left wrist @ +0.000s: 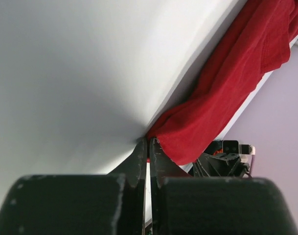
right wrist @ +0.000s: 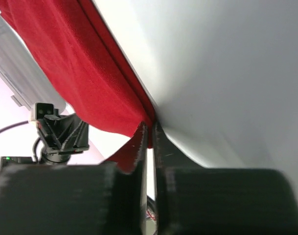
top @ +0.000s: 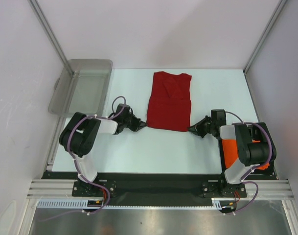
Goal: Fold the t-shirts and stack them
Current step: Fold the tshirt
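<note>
One red shirt (top: pixel 169 102) is laid flat on the table (top: pixel 139 152), its two near corners pinched tight by the left gripper (top: pixel 143 126) and the right gripper (top: pixel 192 129), and one orange shirt (top: pixel 230 149) is seen at the table's right edge.

— We see plain white walls (top: pixel 153 29) on three sides, with slanting aluminium posts (top: pixel 46 29) at the far corners.
— We agree. Our table (top: pixel 153 152) is pale and evenly lit. A translucent grey tub (top: pixel 80 88) sits at its far left corner. A brushed metal sheet (top: pixel 158 223) runs along the near edge.
</note>
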Robot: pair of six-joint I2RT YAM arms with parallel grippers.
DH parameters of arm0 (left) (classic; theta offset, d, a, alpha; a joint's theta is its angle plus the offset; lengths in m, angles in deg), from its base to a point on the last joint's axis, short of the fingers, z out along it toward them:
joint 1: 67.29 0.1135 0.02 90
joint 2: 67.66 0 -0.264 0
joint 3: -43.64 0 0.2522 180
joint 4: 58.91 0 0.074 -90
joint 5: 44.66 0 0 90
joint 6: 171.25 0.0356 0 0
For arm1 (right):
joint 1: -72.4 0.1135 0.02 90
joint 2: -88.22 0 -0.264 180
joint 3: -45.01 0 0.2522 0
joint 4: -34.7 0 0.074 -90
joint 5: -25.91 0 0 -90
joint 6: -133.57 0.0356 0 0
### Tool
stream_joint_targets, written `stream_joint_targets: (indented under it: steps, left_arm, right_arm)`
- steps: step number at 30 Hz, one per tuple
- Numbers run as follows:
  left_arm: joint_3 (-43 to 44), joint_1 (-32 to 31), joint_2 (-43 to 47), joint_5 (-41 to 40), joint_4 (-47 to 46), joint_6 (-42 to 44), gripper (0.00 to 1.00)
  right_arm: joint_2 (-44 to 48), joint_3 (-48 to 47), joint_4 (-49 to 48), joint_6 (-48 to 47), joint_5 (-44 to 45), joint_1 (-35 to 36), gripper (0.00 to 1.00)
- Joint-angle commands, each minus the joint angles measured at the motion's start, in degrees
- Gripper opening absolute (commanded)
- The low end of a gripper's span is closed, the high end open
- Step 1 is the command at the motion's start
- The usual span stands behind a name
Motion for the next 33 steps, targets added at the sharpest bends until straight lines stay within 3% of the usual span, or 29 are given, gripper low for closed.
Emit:
stream_joint_targets:
  steps: [1,7,17,26,33]
  left_arm:
    - [3.1,0.3,-1.8,0.5,4.4,5.0,0.00]
    - [-4.1,0.3,5.1,0.7,4.5,4.9,0.00]
    - [-19.6,-3.0,19.8,-0.5,1.6,2.7,0.00]
    - [-31.9,-11.8,37.9,-4.2,5.5,-3.7,0.00]
    - [-34.7,-13.8,55.4,-5.3,20.7,-4.5,0.00]
  right_arm:
    - [-1.5,-2.2,4.0,-2.6,1.3,0.6,0.00]
    - [0.7,-2.7,7.9,-6.1,0.3,0.8,0.00]
    - [14.7,5.7,16.8,-8.2,1.8,5.1,0.00]
    - [42.1,14.7,34.1,-6.2,5.3,11.0,0.00]
    - [56.0,15.3,47.5,-5.2,9.0,17.2,0.00]
